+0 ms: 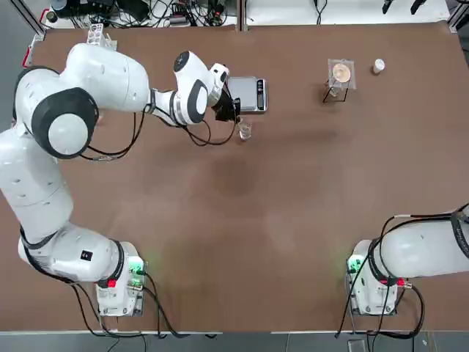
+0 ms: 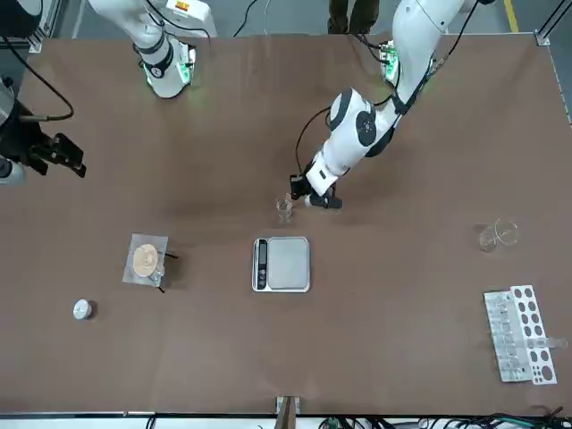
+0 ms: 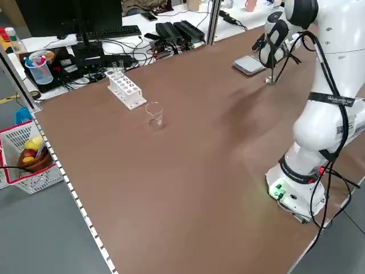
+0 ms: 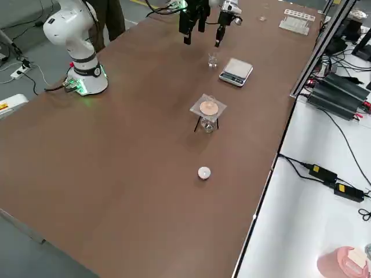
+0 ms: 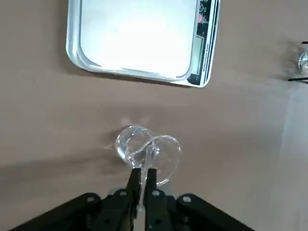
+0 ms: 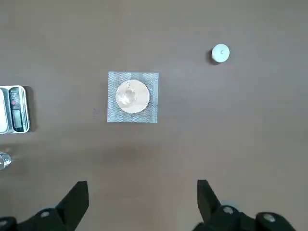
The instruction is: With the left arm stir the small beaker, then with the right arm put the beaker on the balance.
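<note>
Brown tabletop (image 1: 293, 220); left pincer (image 5: 143, 185) clamped on glass rod (image 5: 144, 180), rod inside small beaker (image 5: 161, 156); right pincer (image 6: 143, 192) apart

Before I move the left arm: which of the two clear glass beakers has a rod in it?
The small beaker beside the balance, not the one near the white rack.

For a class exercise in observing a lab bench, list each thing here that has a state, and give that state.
Left gripper: shut on the glass rod, above the small beaker
Glass rod: lower end inside the beaker
Small beaker: upright on the table, beside the balance
Balance: plate bare
Right gripper: open, holding nothing, over the table's right side
Larger glass vessel: upright
Tube rack: holding tubes
</note>
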